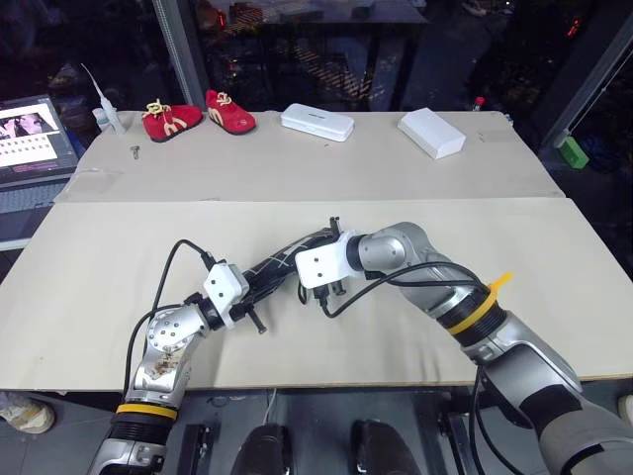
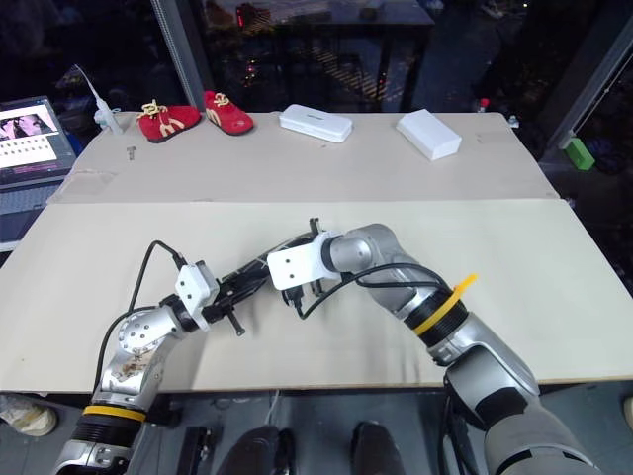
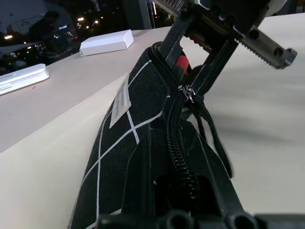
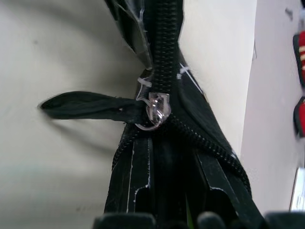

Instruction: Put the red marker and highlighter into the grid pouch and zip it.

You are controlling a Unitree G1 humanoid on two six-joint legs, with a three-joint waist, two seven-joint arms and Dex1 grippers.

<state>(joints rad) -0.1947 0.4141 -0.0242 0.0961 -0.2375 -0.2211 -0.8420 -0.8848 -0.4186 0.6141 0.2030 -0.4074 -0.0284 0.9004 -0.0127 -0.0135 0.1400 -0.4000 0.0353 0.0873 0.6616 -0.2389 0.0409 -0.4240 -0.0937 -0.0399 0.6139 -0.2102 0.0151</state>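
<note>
The grid pouch, black with white lines, is held off the table between both grippers. My left gripper is shut on its near end. My right gripper has both fingers inside the pouch's open mouth, right at the silver zipper slider. The black pull cord hangs loose to one side. The red marker shows inside the open mouth. A thin light-green sliver deep in the pouch may be the highlighter; the rest of it is hidden.
At the table's far side lie two red baby shoes, an oblong white case and a white box. A laptop sits at the far left. A green block lies off the right edge.
</note>
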